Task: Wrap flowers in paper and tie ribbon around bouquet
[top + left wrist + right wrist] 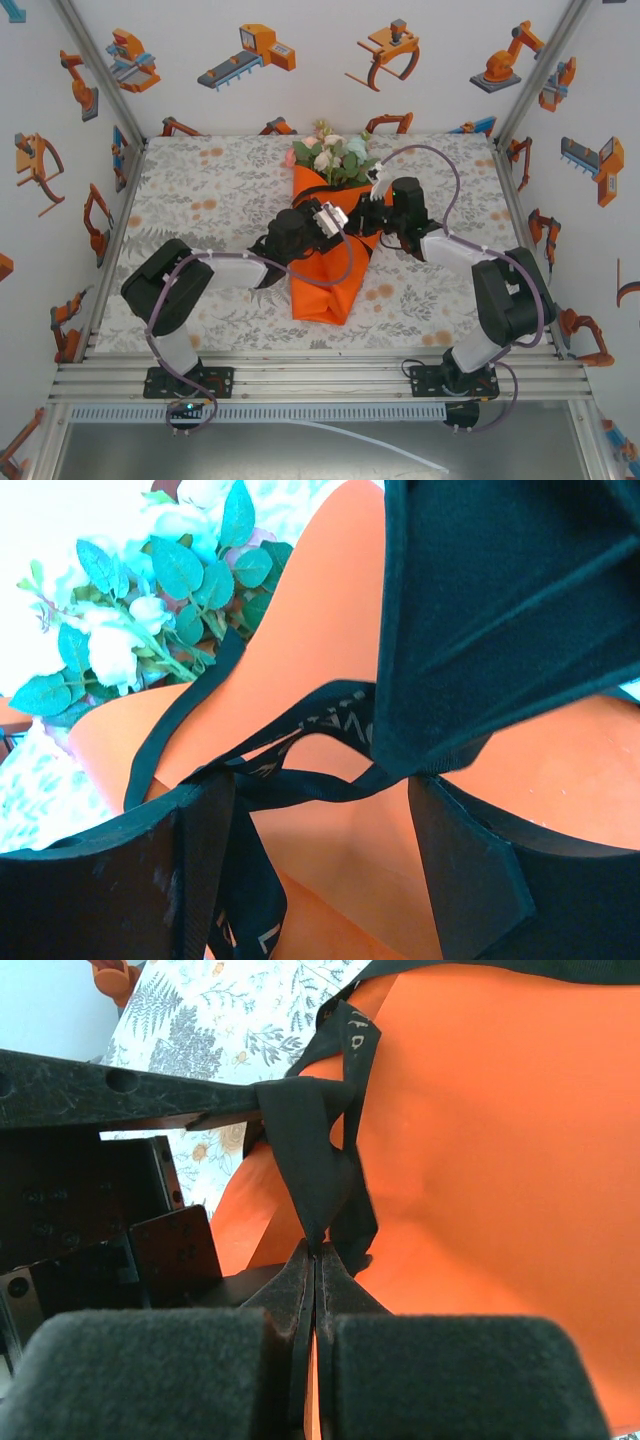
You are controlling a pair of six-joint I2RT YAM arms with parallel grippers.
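On the table [200, 200], orange paper [325, 290] cones pink-white flowers [335, 155], black ribbon [315, 1150] across

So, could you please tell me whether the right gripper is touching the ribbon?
Touching. In the right wrist view the right gripper is shut, pinching a strand of the ribbon at its fingertips, over the paper.

Your arms match. Left arm [175, 290], right arm [505, 295]: black boxy joint housings, pale grey links, a black base plate [185, 383] under each. Purple-grey cables [457, 185] loop along both. Right gripper [316, 1252]: matt black, grainy fingers [150, 1370]; beside them a black bracket with small screws [18, 1287]. Left gripper [315, 810]: black fingers; you'll see pale scuffs on one.
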